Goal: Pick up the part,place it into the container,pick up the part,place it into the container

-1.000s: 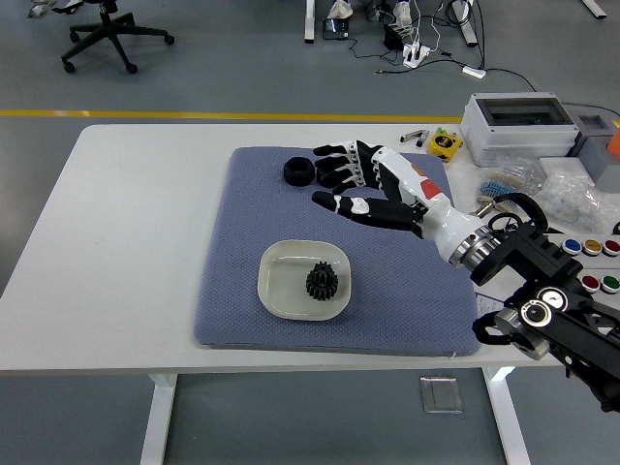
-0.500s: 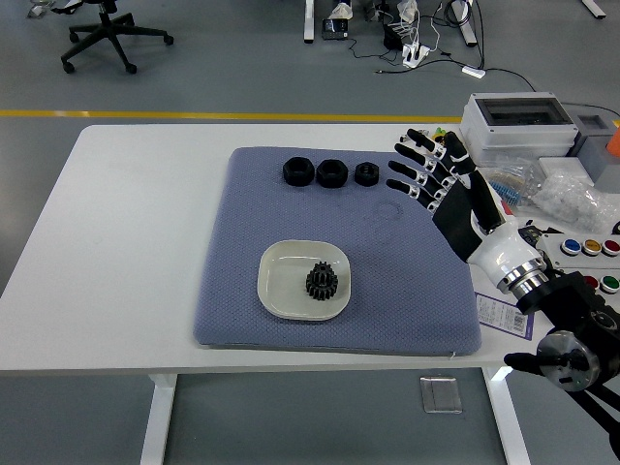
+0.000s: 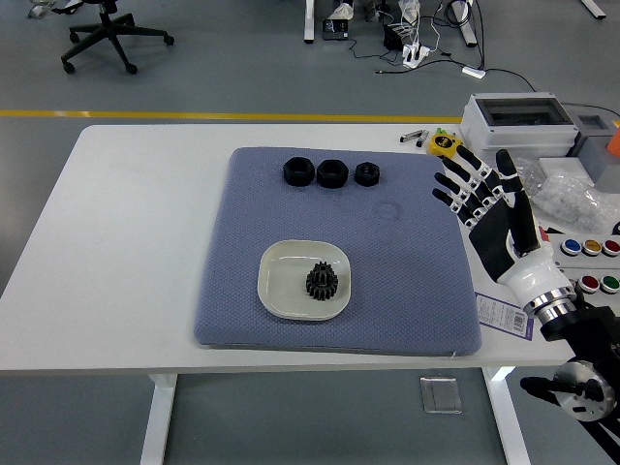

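Observation:
A black gear (image 3: 321, 281) lies in the white dish (image 3: 279, 289) at the front of the blue-grey mat (image 3: 407, 271). Three black round parts (image 3: 330, 172) sit in a row at the mat's far edge. My right hand (image 3: 481, 194) is open, fingers spread and pointing up, empty, above the mat's right edge, well to the right of the parts. My left arm is out of view.
A grey box (image 3: 516, 126), plastic bags of small parts (image 3: 572, 194) and a panel of coloured buttons (image 3: 591, 247) crowd the table's right side. A yellow tape measure (image 3: 443, 143) lies behind the mat. An office chair (image 3: 111, 34) stands on the floor beyond.
My right hand has drawn back from over the row of parts to the right edge of the mat, turning its fingers upward. It holds nothing. The parts and dish have not moved.

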